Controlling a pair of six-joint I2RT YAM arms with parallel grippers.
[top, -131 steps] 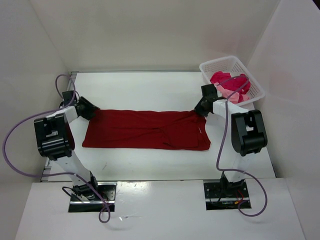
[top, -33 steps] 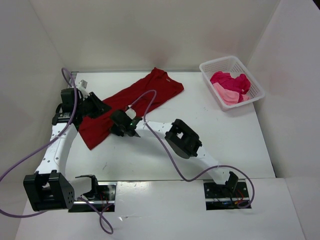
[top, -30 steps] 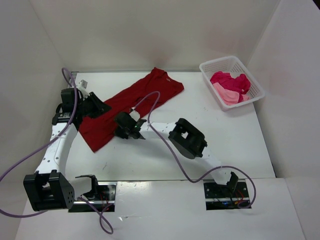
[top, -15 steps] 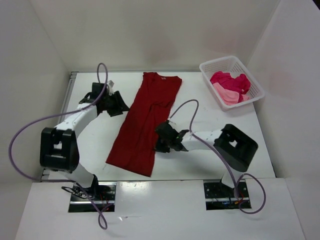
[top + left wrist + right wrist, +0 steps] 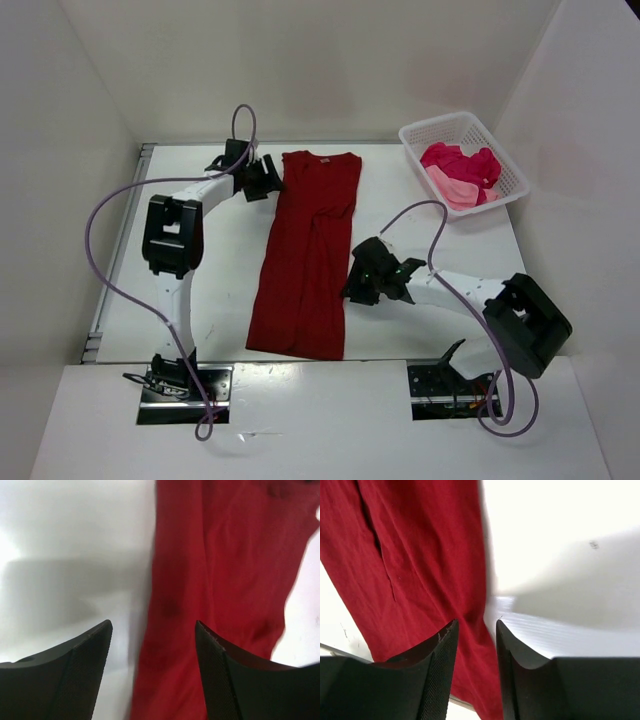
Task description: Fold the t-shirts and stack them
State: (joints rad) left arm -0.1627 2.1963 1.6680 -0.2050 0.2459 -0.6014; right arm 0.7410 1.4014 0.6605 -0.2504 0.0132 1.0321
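Observation:
A dark red t-shirt (image 5: 308, 250) lies stretched out lengthwise on the table, collar at the far end and hem near the front edge. My left gripper (image 5: 270, 178) is at its far left corner. In the left wrist view this gripper (image 5: 152, 625) stands open over the edge of the shirt (image 5: 225, 555), gripping nothing. My right gripper (image 5: 354, 286) is at the shirt's right edge, about halfway down. In the right wrist view it (image 5: 476, 624) is open with a narrow gap above the cloth (image 5: 420, 555). A light pink t-shirt (image 5: 455, 188) and a magenta t-shirt (image 5: 462, 160) lie crumpled in the basket.
The white lattice basket (image 5: 437, 123) stands at the far right corner of the table. White walls close in the table at the back and both sides. Purple cables loop from both arms above the table.
The red shirt has swung from a diagonal at the far left to lengthwise in the middle. Both arms moved with it; both grippers are now open.

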